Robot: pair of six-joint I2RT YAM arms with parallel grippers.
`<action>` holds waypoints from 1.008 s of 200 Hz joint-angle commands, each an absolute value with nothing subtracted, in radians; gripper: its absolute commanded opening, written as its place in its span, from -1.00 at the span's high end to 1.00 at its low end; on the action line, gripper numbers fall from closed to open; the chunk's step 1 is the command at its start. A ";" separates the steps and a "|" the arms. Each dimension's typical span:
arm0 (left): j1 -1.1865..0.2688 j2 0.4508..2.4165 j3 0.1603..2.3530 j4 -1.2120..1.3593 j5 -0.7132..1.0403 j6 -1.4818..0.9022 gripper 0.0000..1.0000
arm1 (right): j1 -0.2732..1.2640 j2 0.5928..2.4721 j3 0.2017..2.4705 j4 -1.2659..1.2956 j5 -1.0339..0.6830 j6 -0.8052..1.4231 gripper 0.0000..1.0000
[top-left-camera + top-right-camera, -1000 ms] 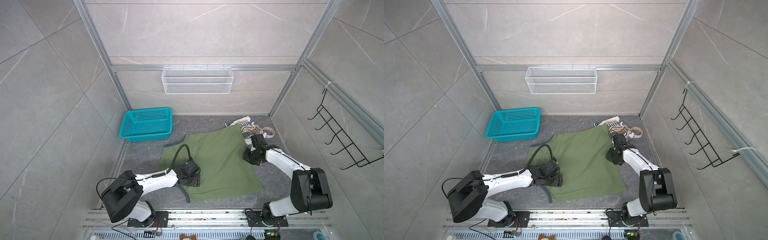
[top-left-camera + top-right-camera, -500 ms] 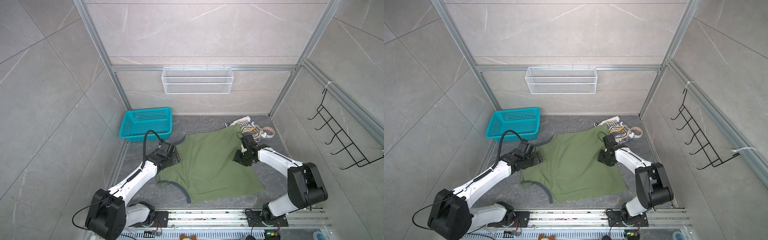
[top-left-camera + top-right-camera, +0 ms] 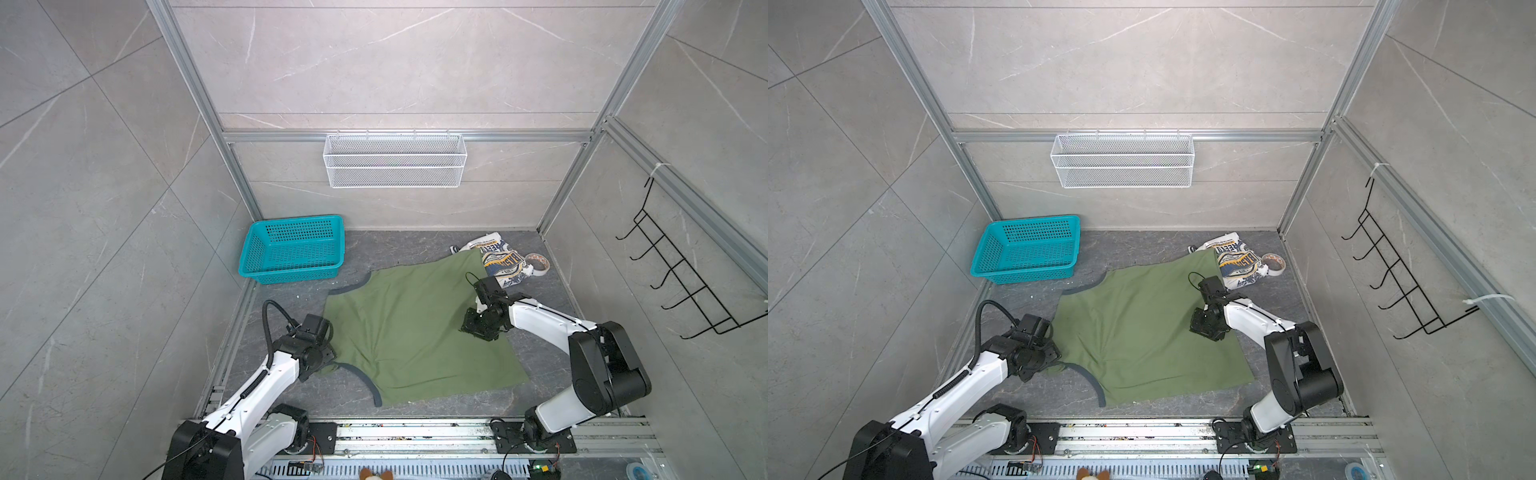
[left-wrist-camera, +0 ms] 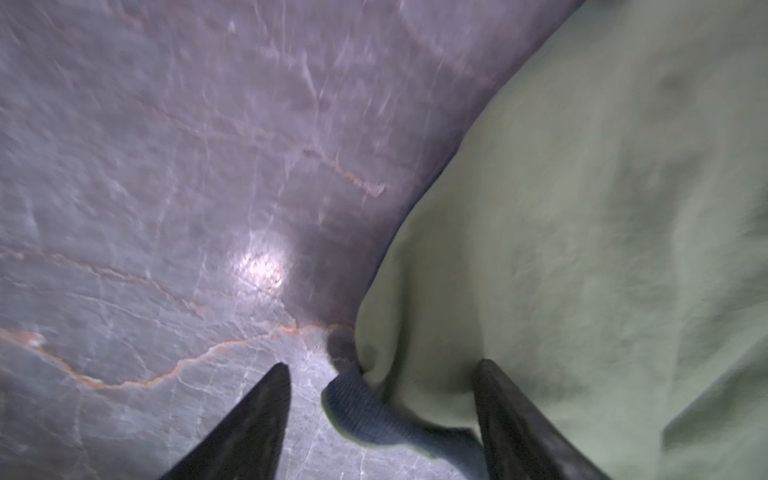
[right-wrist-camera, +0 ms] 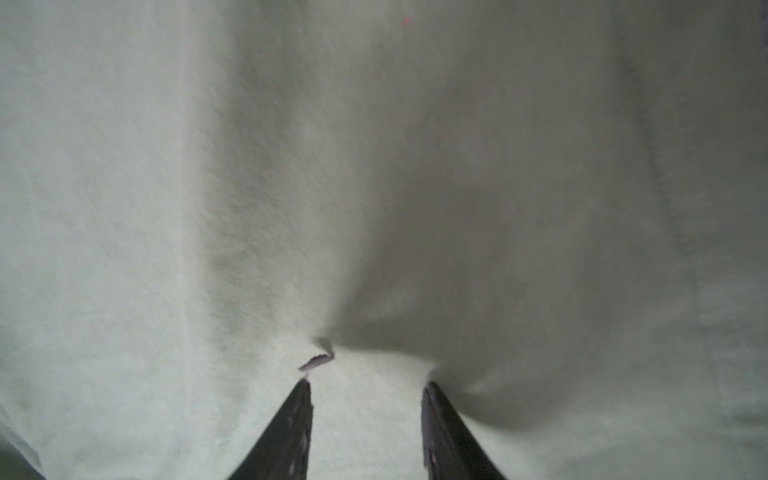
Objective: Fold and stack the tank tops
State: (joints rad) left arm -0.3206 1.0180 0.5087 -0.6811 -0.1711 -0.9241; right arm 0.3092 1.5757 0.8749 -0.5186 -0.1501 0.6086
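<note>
Olive tank top (image 3: pixel 415 332) lies spread on desk (image 4: pixel 166 208). Left tool (image 4: pixel 381 365): jaws apart, straddling grey trim (image 4: pixel 365 415) at cloth edge, nothing gripped. Right tool (image 5: pixel 368 384): jaws apart, tips on plain cloth. White tank top (image 3: pixel 500 264) sits crumpled beyond it. Advice: seat trim deep before closing.

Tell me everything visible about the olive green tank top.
The olive green tank top lies spread out and slightly wrinkled on the grey table. It is soft cloth with grey trim at its armholes. Its far corner meets the white tank top. The left gripper straddles a trimmed strap, fingers apart. The right gripper rests on its cloth, fingers apart.
</note>
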 commanded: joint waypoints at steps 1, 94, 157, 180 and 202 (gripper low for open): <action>-0.319 1.018 0.494 -0.667 -0.131 -0.962 -0.30 | 0.311 1.600 0.891 -0.508 -0.152 0.609 0.09; -0.325 1.065 0.628 -0.693 -0.207 -0.823 0.75 | 0.305 1.624 0.935 -0.558 -0.028 0.621 0.10; -0.555 1.180 0.976 -0.848 -0.838 -0.693 0.91 | 0.258 1.728 0.951 -0.547 -0.056 0.636 0.11; -0.605 1.305 1.048 -0.904 -0.901 -0.719 0.76 | 0.256 1.724 0.940 -0.536 -0.057 0.640 0.11; -0.607 1.343 1.004 -0.897 -0.787 -0.776 0.58 | 0.247 1.711 0.934 -0.539 -0.055 0.633 0.11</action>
